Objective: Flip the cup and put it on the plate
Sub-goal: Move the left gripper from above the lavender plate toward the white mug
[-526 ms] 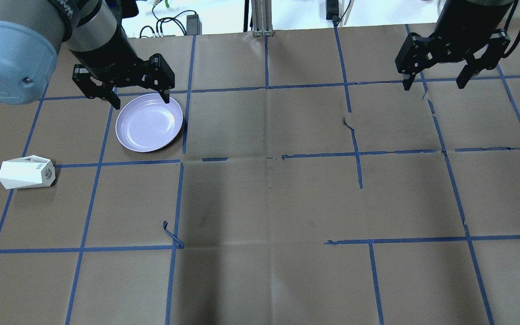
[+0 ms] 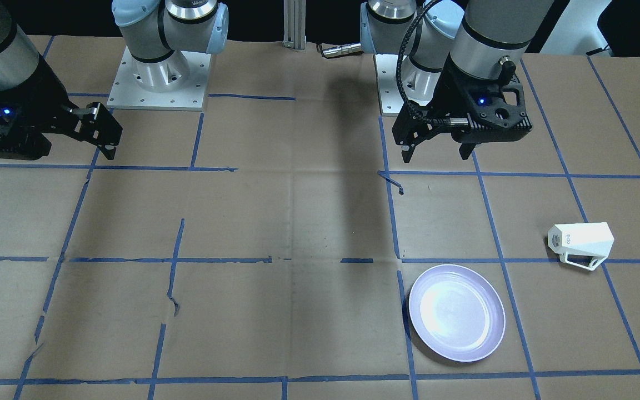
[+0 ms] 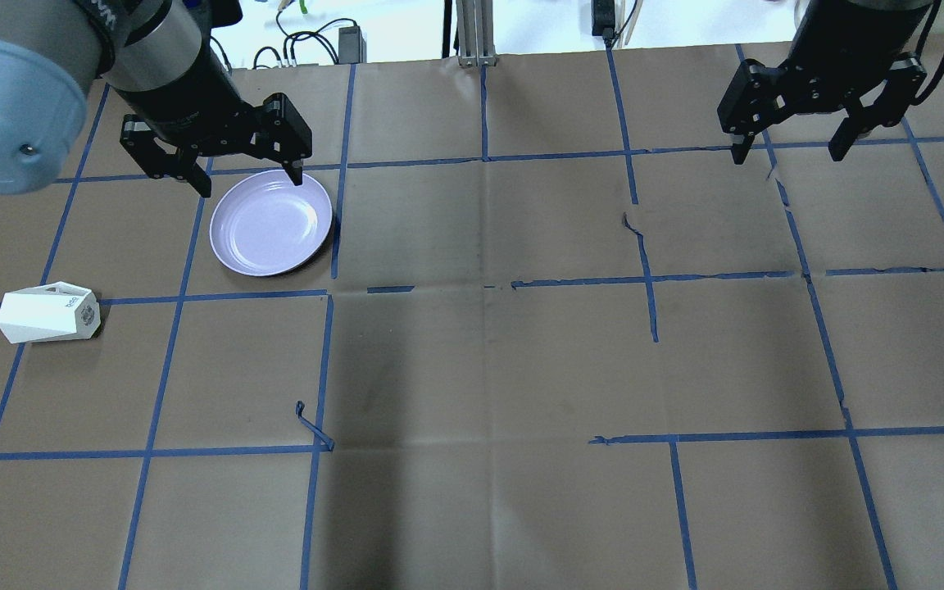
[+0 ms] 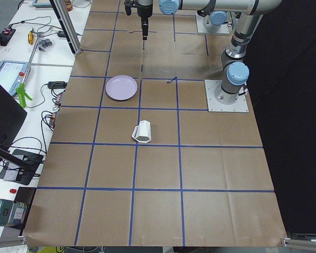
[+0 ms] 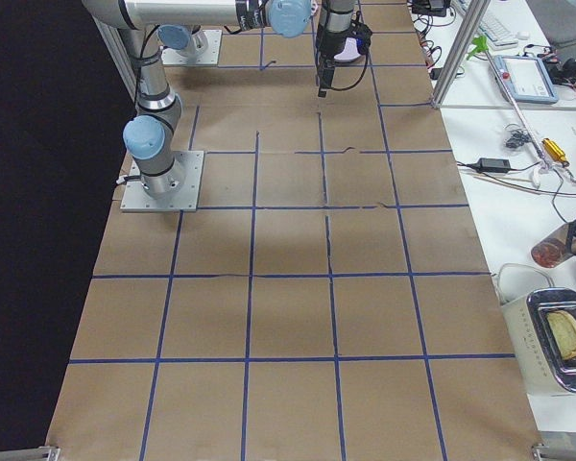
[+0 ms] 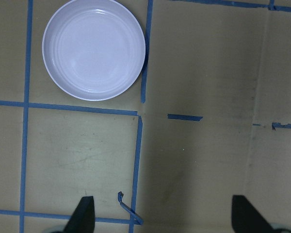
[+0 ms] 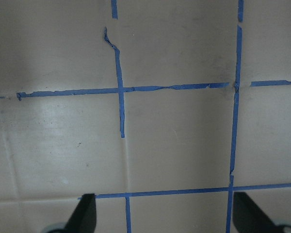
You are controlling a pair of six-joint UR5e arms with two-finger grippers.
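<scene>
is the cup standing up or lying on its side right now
On its side. The cup lies lengthwise on the brown paper, its printed base end facing sideways rather than down, apart from the plate.

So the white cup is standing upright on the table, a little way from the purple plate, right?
Not upright: the cup lies on its side, as the front-facing view shows. It is indeed on the table, apart from the plate.

cup [image 3: 47,312] print: too small to read | left tool [image 6: 162,199]: cut by wrist view's bottom edge
</scene>
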